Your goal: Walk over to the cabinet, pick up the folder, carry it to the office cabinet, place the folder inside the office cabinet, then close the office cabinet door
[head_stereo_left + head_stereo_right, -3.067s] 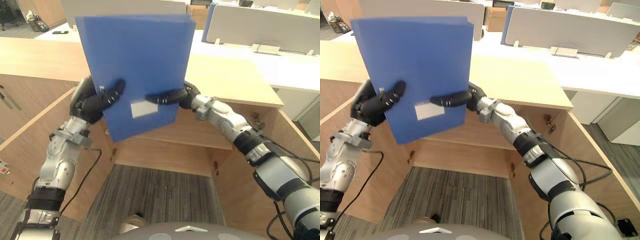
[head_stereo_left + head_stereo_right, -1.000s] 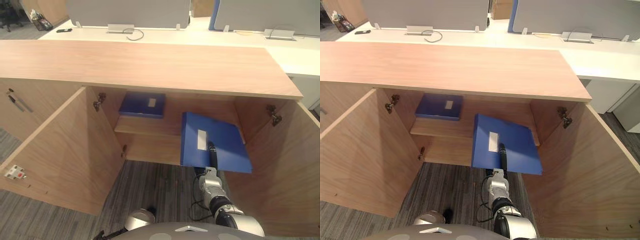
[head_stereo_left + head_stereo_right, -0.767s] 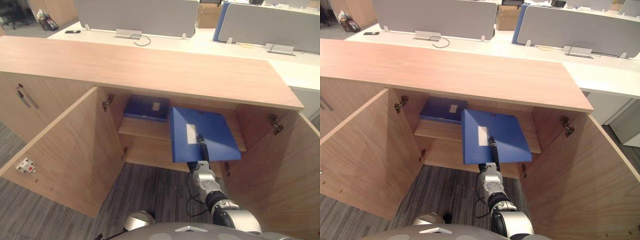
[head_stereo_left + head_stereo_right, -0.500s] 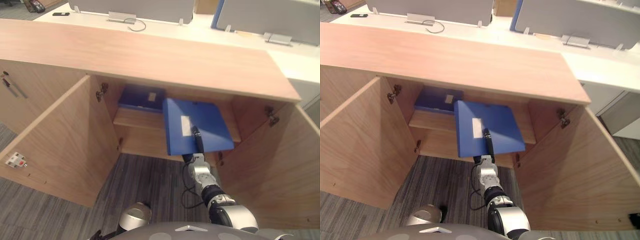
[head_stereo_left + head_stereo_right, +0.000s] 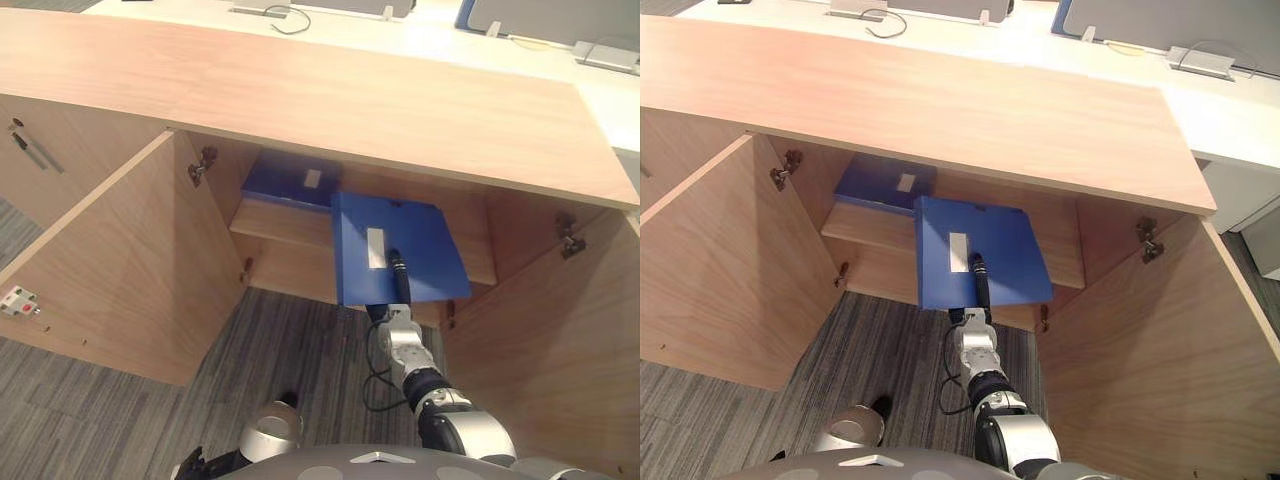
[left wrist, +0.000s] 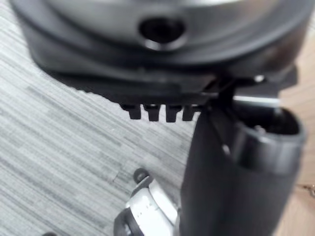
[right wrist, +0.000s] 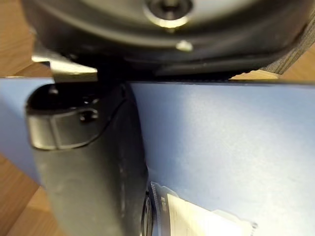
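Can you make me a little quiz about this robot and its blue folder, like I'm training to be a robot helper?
1. True or false: the cabinet's left door and right door both stand open.
2. Pick one: what holds the folder that sticks out over the shelf?
A. the robot's right hand
B. a person's hand
C. nothing, it lies loose
3. Count: how many blue folders can you see at the shelf?

Key
1. True.
2. A: its thumb lies on top of the folder.
3. Two: the held folder and a second folder lying flat further back, to the left.
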